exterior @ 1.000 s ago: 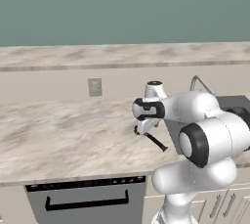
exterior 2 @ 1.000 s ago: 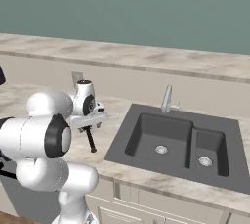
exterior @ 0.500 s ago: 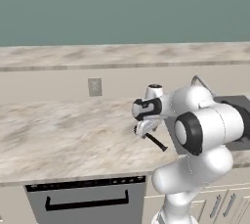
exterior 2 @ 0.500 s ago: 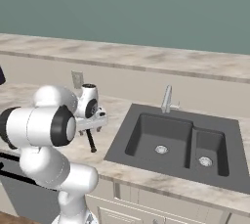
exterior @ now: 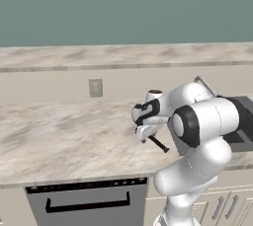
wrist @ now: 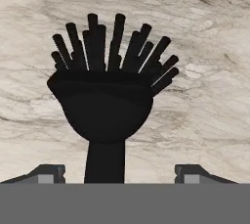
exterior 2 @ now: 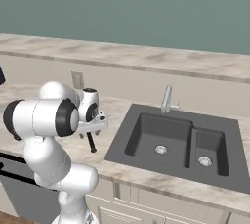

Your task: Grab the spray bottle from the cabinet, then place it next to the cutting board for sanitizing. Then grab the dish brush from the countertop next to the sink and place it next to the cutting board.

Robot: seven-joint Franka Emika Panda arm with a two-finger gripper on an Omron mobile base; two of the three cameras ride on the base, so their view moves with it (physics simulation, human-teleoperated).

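End effector (wrist: 118, 171) hung low over the table (exterior: 64, 136), fingers spread wide either side of the brush (wrist: 110, 100) handle, not gripping. Lying left of the sink (exterior 2: 176, 142), the brush looked light, stiff and thin; the handle near its head seemed the best hold.

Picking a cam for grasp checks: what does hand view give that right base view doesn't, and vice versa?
Hand view alone: the brush's bristly head close up, with the handle running down between the two fingertips, jaws standing apart on either side.
Right base alone: the sink, faucet, wall outlet.
Both: the brush lying on the countertop, gripper over it.
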